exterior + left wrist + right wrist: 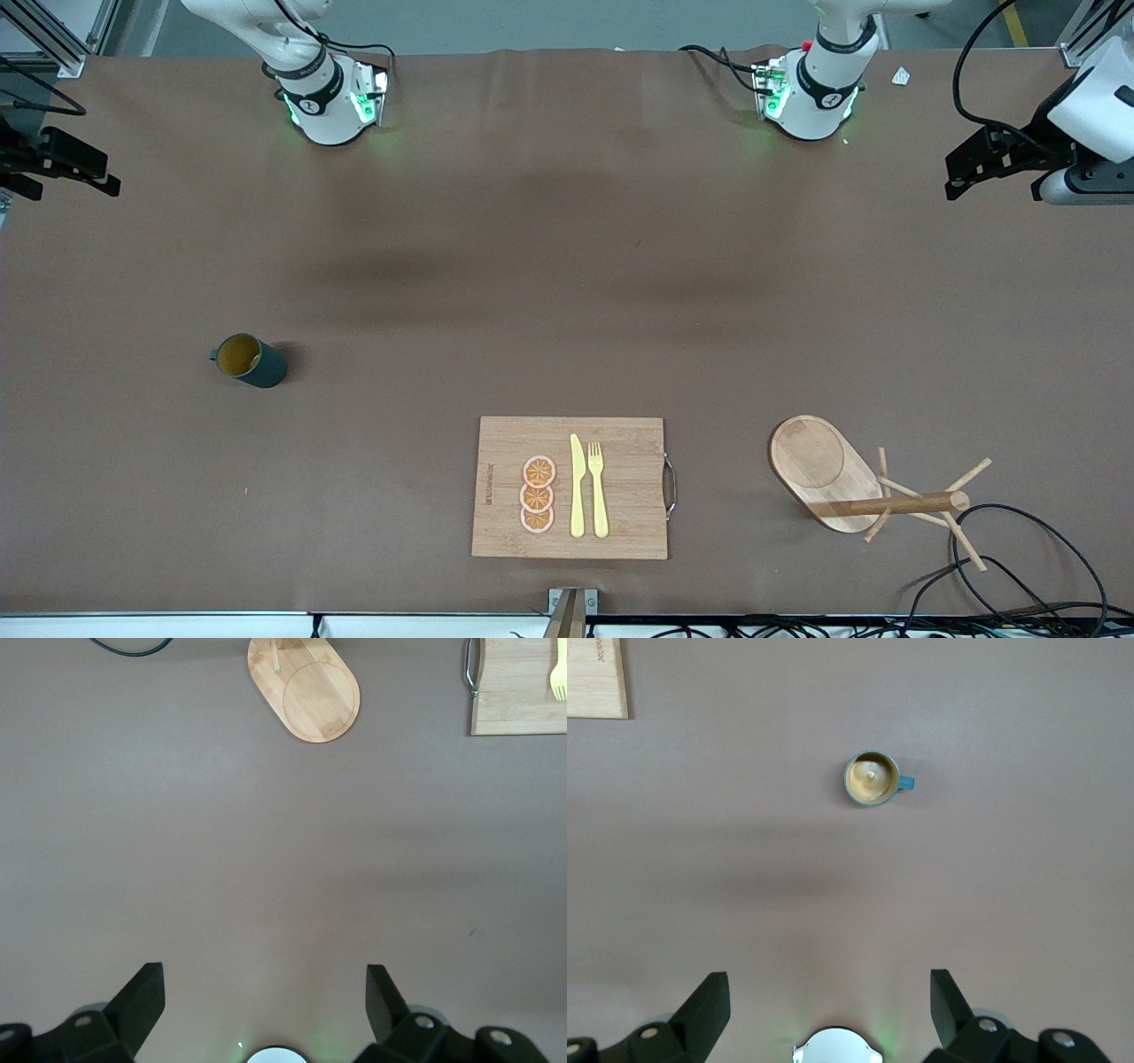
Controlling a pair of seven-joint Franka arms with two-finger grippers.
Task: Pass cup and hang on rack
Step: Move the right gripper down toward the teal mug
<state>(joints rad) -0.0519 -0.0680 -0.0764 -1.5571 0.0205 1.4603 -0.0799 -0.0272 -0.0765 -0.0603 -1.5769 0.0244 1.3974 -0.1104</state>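
The dark teal cup (pixel 251 360) stands upright toward the right arm's end of the table, its yellowish-brown inside showing. It also shows in the right wrist view (pixel 873 778), well away from the fingers. The wooden rack (pixel 850 483) stands toward the left arm's end, near the front camera, with its oval base, post and thin pegs. Its base also shows in the left wrist view (pixel 306 691). My right gripper (pixel 66 177) (pixel 830 983) is open and empty, up over the right arm's end of the table. My left gripper (pixel 992 173) (pixel 263 979) is open and empty, up over the left arm's end.
A bamboo cutting board (pixel 505 523) with a metal handle lies between cup and rack near the front camera. It bears orange slices (pixel 538 494), a yellow knife (pixel 577 487) and fork (pixel 599 489). Black cables (pixel 1019 567) lie beside the rack at the table's corner.
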